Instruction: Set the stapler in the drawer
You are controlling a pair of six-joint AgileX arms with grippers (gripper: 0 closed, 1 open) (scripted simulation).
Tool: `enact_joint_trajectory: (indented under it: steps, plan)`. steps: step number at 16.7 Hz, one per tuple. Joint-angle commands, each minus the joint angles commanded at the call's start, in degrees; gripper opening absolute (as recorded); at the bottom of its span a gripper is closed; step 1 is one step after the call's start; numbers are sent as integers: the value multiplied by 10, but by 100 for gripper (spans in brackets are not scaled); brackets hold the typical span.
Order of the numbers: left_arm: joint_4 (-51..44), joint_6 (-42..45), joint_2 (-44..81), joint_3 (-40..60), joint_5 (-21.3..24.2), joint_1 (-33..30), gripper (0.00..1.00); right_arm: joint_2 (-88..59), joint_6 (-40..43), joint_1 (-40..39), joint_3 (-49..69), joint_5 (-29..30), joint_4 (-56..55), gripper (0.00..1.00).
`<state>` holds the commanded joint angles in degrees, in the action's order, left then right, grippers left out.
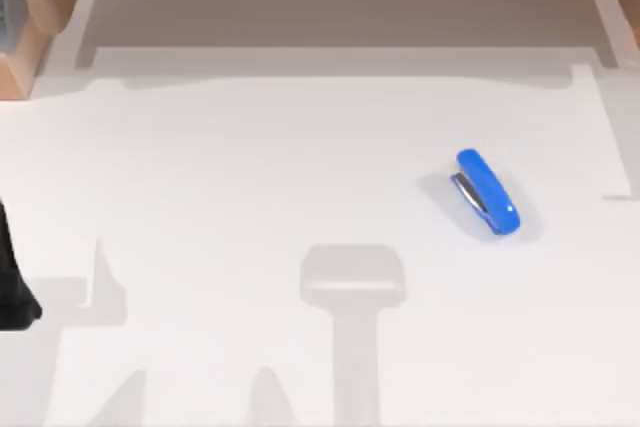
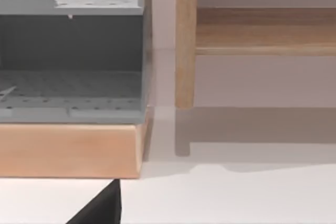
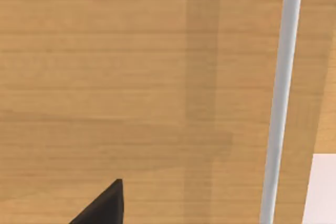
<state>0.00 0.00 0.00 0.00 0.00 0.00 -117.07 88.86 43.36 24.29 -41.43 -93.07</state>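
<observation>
Pincer tips are all either arm offers at this moment: the left pincer [image 2: 97, 205] appears as a dark wedge at the edge of the left wrist view, low over the white tabletop [image 1: 250, 167] beside a grey perforated drawer with a light wooden base [image 2: 68, 150], and whether it is spread or pressed together I cannot tell. In the top view the left arm [image 1: 12, 287] sits as a black shape at the tabletop's left edge. The right pincer [image 3: 102, 205] is likewise a dark wedge against a light wooden panel [image 3: 131, 77] with a pale grey rail [image 3: 281, 98] running across it, and its state I cannot tell either. Well apart from both, the small bright blue stapler with a rounded body and silver-grey side strip [image 1: 487, 193] lies untouched on the tabletop's right half, slanted. By my judgement the task is at its very start: the next move calls for the right arm, nearer that side, to reach over the stapler and line up across its narrow body.
</observation>
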Motion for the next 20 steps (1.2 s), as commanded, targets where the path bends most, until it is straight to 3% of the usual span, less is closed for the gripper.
enact_joint_trajectory:
  steps: [5, 9, 14, 20]
  plan:
    - [0, 0, 0, 0, 0, 0, 100, 25, -19, -20, -8, -11, 32, 100]
    - [0, 0, 0, 0, 0, 0, 100, 101, -92, -86, -16, -38, 148, 100]
    - [0, 0, 0, 0, 0, 0, 100, 175, -233, -206, 57, -31, 389, 100]
    - [0, 0, 0, 0, 0, 0, 100, 156, -432, -357, 256, 67, 764, 100]
